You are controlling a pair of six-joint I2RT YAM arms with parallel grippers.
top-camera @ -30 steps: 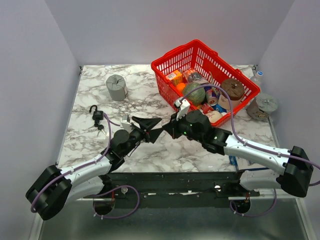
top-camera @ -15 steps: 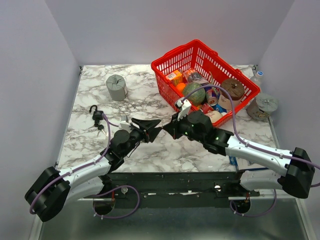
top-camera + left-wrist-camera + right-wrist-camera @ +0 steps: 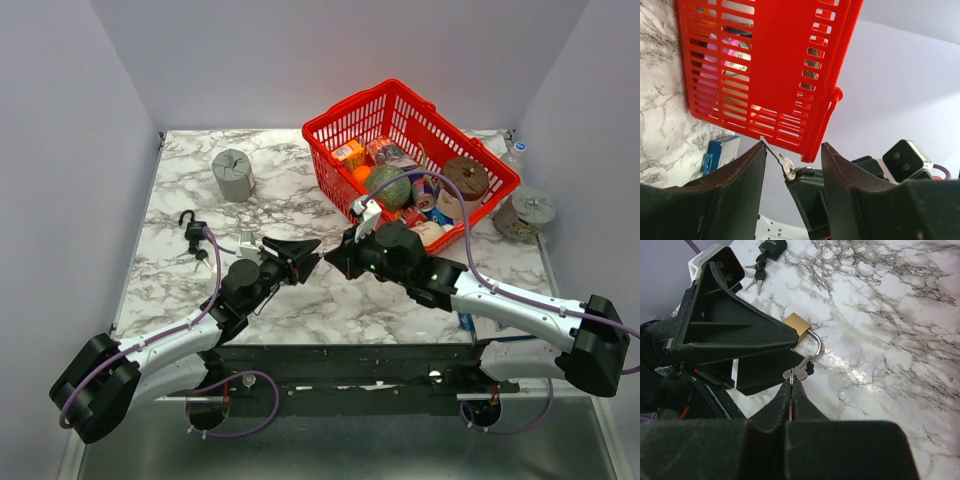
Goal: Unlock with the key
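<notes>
Over the marble table (image 3: 180, 200), at about 7 o'clock from the red basket (image 3: 410, 150), the two tools meet tip to tip near the table's middle. The left gripper (image 3: 312, 255) has its jaws spread with the key's blade reaching between them. The right gripper (image 3: 791, 390) is pressed together on the key (image 3: 796, 373) and holds it in the air well above the brass padlock (image 3: 797, 322). The key looks very light and stiff, with a thin, smooth blade that could swivel or slip in a weak pinch. It is best taken by the head, flat face to pad, with the blade left free for the keyhole. The padlock is likely dense enough to skid when pushed, so it will want bracing. The top view alone gives the layout, with the black padlock (image 3: 195, 231) and its spare keys (image 3: 203, 258) at 9 o'clock from the grippers, but both key and brass lock are hidden there. The right wrist view shows the brass body and its shackle (image 3: 816, 347) at 12 o'clock of the fingers; the lock lies on the marble. The left wrist view alone shows the blade (image 3: 774, 154) side-on, aimed into the gap between the left fingers (image 3: 740, 180).
</notes>
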